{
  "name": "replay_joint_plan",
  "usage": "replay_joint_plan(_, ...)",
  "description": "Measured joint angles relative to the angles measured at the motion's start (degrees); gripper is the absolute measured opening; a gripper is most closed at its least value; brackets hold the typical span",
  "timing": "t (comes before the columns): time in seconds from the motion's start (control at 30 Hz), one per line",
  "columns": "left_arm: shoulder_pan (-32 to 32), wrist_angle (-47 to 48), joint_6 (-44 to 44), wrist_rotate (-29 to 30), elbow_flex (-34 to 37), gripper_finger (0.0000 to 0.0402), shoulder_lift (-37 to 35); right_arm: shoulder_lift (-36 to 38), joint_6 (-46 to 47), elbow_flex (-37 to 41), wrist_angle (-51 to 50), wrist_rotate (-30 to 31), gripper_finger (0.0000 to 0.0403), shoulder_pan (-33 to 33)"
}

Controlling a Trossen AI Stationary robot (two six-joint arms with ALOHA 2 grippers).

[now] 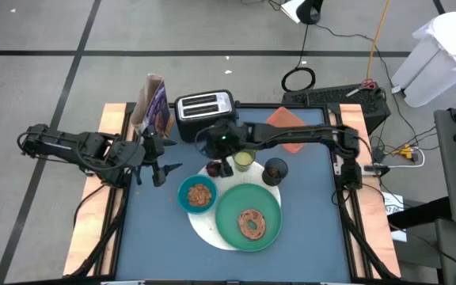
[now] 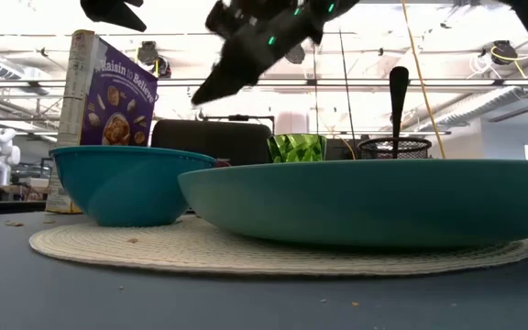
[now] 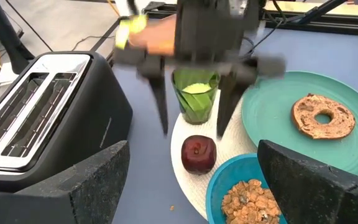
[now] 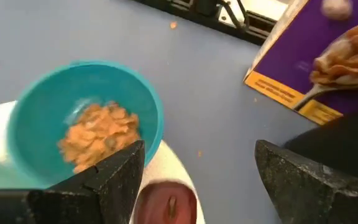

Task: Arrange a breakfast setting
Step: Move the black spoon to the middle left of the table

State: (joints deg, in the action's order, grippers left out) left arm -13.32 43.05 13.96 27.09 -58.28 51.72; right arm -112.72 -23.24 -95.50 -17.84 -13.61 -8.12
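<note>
The right gripper [image 3: 191, 127] hangs with its fingers spread directly above the dark-red fruit [image 3: 198, 154], not touching it, and nothing is held between them. That fruit sits near the edge of the white round disc [image 1: 204, 228], between the silver toaster [image 1: 204, 111] and the blue bowl [image 1: 198, 195], which holds cereal flakes. Just right of the fruit stands the lime cup [image 1: 244, 161], and beside it the small black cup [image 1: 275, 170] with the metal spoon [image 2: 398, 99] upright in it (only the handle shows clearly). The large green plate [image 1: 248, 217] rests on the disc beside the bowl, with the brown bagel [image 1: 252, 224] lying at its middle. The left gripper [image 1: 165, 170] waits over the table's left side, fingers spread and empty, near a purple cereal box [image 1: 155, 107].
</note>
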Motion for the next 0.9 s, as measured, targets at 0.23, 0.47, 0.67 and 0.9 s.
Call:
replay_joint_plan(0.23,0.0,-0.1,-0.1,0.0,0.0,0.0358,0.0,10.9,2.6,0.0,-9.9,0.0,0.0298,0.0)
replay_joint_plan(0.47,0.0,-0.5,0.1,0.0,0.0,0.0358,0.0,20.9,15.8,0.0,-19.2,0.0,0.0298,0.4)
replay_joint_plan(0.67,0.0,-1.4,1.8,0.0,0.0,0.0358,0.0,29.2,24.2,2.3,-27.6,0.0,0.0297,3.7)
replay_joint_plan(0.9,0.0,-1.4,1.9,0.0,0.0,0.0358,0.0,40.3,32.9,14.3,-28.9,0.3,0.0297,10.9)
